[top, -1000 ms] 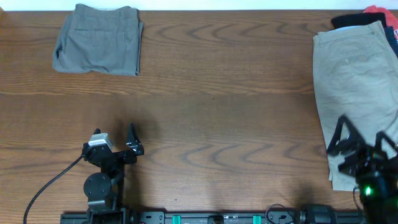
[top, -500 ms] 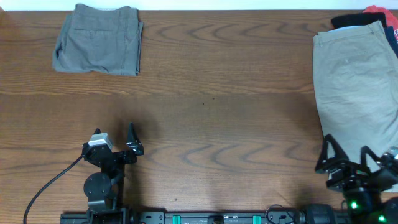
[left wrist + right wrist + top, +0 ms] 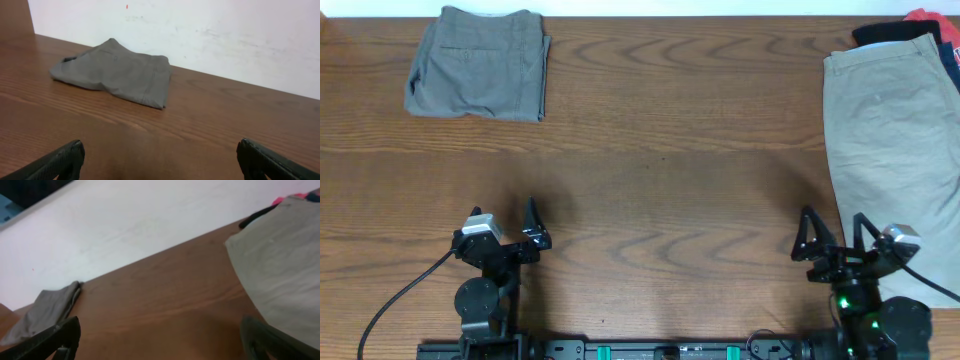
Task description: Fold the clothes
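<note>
The grey-green shorts (image 3: 480, 63) lie folded at the table's far left; they also show in the left wrist view (image 3: 117, 72) and the right wrist view (image 3: 47, 310). The larger tan shorts (image 3: 900, 130) lie spread flat at the right edge, seen also in the right wrist view (image 3: 282, 260). Black (image 3: 885, 33) and red (image 3: 925, 17) garments poke out from under the tan pair's far end. My left gripper (image 3: 510, 228) is open and empty near the front edge. My right gripper (image 3: 835, 240) is open and empty, just left of the tan shorts' near end.
The wooden table (image 3: 670, 170) stretches between the two piles. A white wall (image 3: 200, 30) runs behind its far edge. A black cable (image 3: 400, 300) trails from the left arm's wrist.
My right gripper has moved left and toward the front, off the tan shorts' lower part, onto bare table beside them. The left arm and the clothes have not moved.
</note>
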Robot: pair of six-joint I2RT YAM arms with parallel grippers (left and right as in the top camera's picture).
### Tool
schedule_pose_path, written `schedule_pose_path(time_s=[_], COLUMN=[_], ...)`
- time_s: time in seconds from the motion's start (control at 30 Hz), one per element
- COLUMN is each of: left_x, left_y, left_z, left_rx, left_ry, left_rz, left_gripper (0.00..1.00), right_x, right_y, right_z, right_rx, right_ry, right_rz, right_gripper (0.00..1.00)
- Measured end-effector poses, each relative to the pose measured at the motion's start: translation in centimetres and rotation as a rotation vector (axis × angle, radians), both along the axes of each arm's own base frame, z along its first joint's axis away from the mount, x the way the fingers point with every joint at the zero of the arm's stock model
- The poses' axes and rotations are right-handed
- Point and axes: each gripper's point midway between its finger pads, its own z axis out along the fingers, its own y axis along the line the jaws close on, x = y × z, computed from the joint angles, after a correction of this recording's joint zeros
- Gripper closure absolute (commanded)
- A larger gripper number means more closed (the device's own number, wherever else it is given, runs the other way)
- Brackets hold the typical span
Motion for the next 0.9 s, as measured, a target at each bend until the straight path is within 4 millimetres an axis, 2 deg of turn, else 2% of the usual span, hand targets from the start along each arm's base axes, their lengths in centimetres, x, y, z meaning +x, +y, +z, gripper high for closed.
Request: schedule_pose_path(time_s=[0.23, 0.53, 0.9], left_x=[0.0, 0.0, 0.0], left_y=[0.0, 0.0, 0.0], left_z=[0.0, 0.0, 0.0], left_rx=[0.000, 0.000, 0.000], left_ry=[0.000, 0.000, 0.000], left_rz=[0.000, 0.000, 0.000], left_gripper=[0.02, 0.02, 0.02], right_x=[1.5, 3.2, 4.0], right_y=[0.3, 0.5, 0.5], right_z=[-2.2, -4.4, -6.7], right_rx=[-0.021, -0.145, -0.258], right_ry=[-0.038, -0.113, -0.131], right_rz=[0.015, 0.037, 0.045], right_gripper=[0.01, 0.01, 0.01])
